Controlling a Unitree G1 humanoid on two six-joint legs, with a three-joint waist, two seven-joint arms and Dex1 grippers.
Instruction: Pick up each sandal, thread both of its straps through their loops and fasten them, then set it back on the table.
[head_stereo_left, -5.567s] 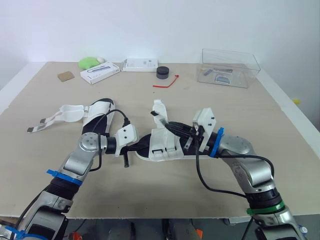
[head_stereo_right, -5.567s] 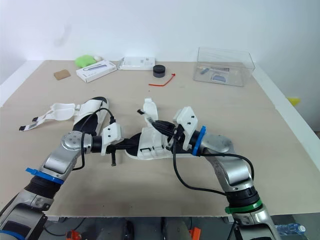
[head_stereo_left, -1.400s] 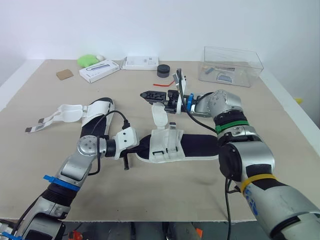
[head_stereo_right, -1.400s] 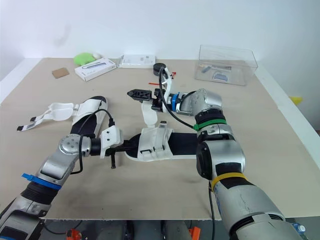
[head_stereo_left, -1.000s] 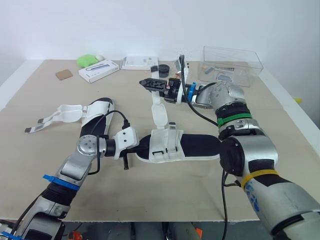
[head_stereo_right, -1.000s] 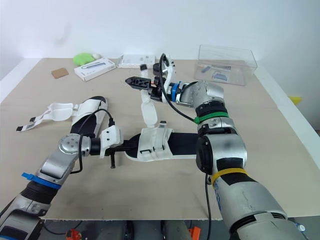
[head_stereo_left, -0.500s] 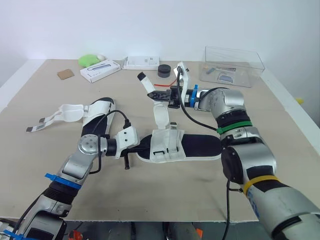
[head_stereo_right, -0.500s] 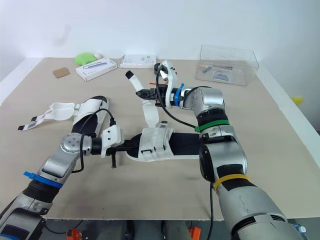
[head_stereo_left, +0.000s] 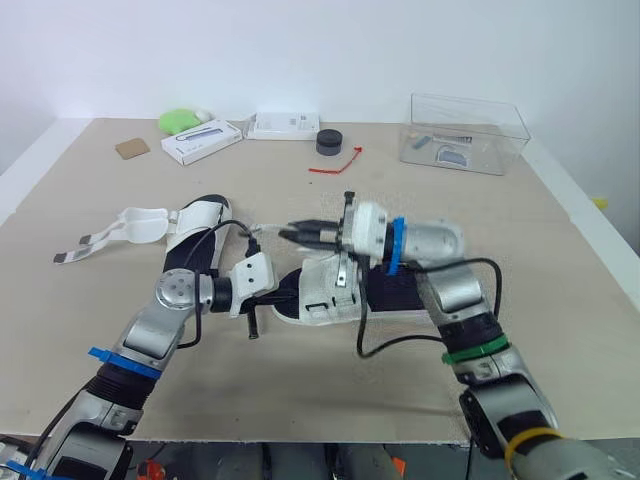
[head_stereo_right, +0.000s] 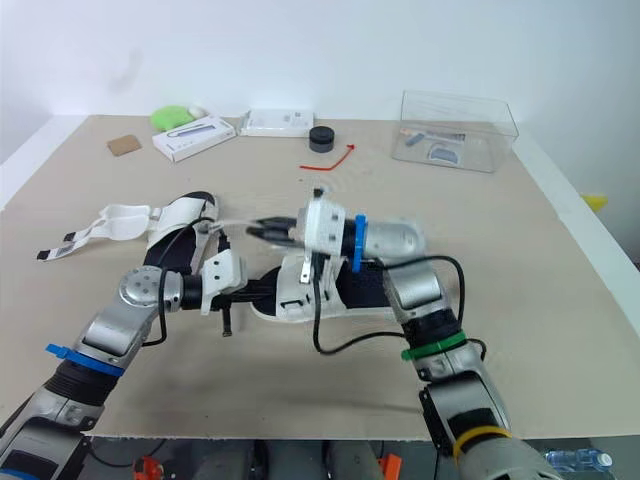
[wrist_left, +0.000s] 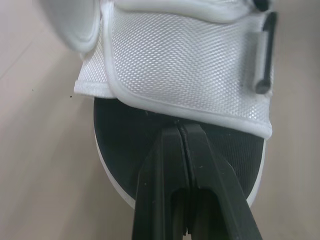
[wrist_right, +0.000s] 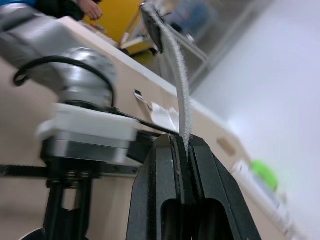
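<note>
My right gripper (head_stereo_left: 303, 234), near the centre of the head view, is clenched on the thin white fuzzy strap (wrist_right: 176, 65) of the white mesh sandal with the black footbed (head_stereo_left: 325, 292). That sandal lies on the beige tabletop (head_stereo_left: 300, 390) just below centre. The strap rises from between my fingers. My left gripper (wrist_left: 181, 131) is closed, tips pressed together over the footbed at the sandal's left end. The second white sandal (head_stereo_left: 195, 228), straps loose, lies at middle left.

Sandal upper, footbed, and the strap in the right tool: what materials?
Upper: white woven mesh, likely synthetic fabric.
Footbed: matte black, finely textured, probably foam or rubber.
Strap: white with a fuzzy edge, looks like hook-and-loop, pinched in the right tool.
</note>
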